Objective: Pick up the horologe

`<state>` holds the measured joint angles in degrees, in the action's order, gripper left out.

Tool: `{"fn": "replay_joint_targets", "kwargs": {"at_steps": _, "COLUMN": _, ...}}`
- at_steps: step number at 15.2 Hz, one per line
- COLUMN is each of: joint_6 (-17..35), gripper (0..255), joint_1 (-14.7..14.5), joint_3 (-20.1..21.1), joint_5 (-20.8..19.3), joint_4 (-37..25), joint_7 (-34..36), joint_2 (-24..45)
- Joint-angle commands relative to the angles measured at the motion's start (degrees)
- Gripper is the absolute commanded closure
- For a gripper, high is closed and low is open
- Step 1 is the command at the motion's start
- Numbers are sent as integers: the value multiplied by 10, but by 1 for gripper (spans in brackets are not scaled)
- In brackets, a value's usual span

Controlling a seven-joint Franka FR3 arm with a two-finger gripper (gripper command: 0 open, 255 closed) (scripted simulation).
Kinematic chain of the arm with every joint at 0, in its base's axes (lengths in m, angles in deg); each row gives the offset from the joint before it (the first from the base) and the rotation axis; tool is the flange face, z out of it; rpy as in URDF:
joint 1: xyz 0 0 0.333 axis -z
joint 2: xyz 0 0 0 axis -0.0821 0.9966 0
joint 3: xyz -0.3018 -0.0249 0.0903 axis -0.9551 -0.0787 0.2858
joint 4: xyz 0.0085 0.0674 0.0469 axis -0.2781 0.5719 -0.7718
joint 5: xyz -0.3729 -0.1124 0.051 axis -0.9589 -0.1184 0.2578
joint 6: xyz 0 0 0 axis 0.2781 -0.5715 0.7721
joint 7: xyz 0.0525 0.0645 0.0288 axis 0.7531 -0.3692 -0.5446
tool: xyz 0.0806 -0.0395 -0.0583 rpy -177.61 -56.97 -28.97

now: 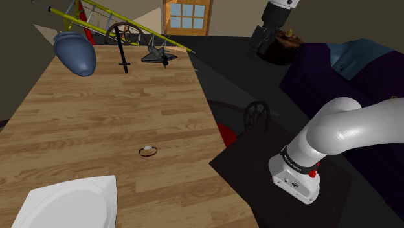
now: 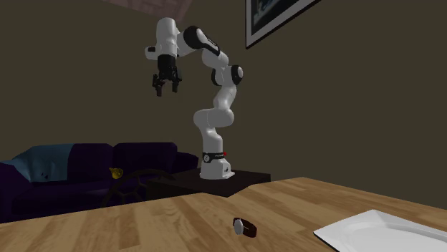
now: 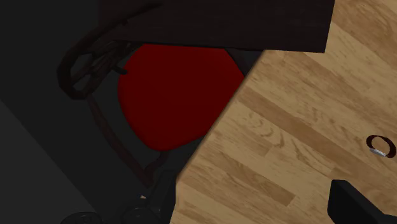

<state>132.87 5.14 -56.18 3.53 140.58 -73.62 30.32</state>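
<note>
The horologe is a small wristwatch (image 1: pixel 148 151) with a dark brown strap and a pale face, lying on the wooden table (image 1: pixel 97 123) near the edge that faces the stand. It lies on the near part of the table in the second exterior view (image 2: pixel 244 228). In the wrist view the watch (image 3: pixel 380 146) lies just beyond one black finger (image 3: pixel 356 202). My gripper (image 2: pixel 165 87) hangs high in the air, well above the table and off its edge, open with nothing between its fingers. At the shoulder view's top the gripper (image 1: pixel 262 44) points down.
A white plate (image 1: pixel 65 201) lies near the watch. A blue vase (image 1: pixel 74 53), a black sword and a dark model jet (image 1: pixel 158 55) are at the table's far end. A red-seated chair (image 3: pixel 172 95) stands beside the table. A purple sofa (image 2: pixel 86 168) lies behind the stand (image 1: pixel 285 175).
</note>
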Motion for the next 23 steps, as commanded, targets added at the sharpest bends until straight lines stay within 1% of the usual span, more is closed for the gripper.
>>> {"fn": "replay_joint_targets", "kwargs": {"at_steps": 1, "joint_6": 0, "gripper": 0, "joint_1": 0, "joint_3": 0, "joint_5": 0, "joint_4": 0, "joint_7": 0, "joint_2": 0}}
{"fn": "replay_joint_targets", "kwargs": {"at_steps": 6, "joint_6": 69, "gripper": 0, "joint_1": -33, "joint_3": 28, "joint_5": 17, "joint_4": 8, "joint_7": -10, "joint_2": 71}}
{"fn": "replay_joint_targets", "kwargs": {"at_steps": 12, "joint_6": 146, "gripper": 0, "joint_1": -69, "joint_3": 63, "joint_5": 32, "joint_4": 0, "joint_7": -22, "joint_2": 168}}
{"fn": "replay_joint_targets", "kwargs": {"at_steps": 18, "joint_6": 213, "gripper": 0, "joint_1": -100, "joint_3": 98, "joint_5": 38, "joint_4": -26, "joint_7": -32, "joint_2": 272}}
{"fn": "replay_joint_targets", "kwargs": {"at_steps": 23, "joint_6": 260, "gripper": 0, "joint_1": -124, "joint_3": 127, "joint_5": 32, "joint_4": -60, "joint_7": -35, "joint_2": 363}}
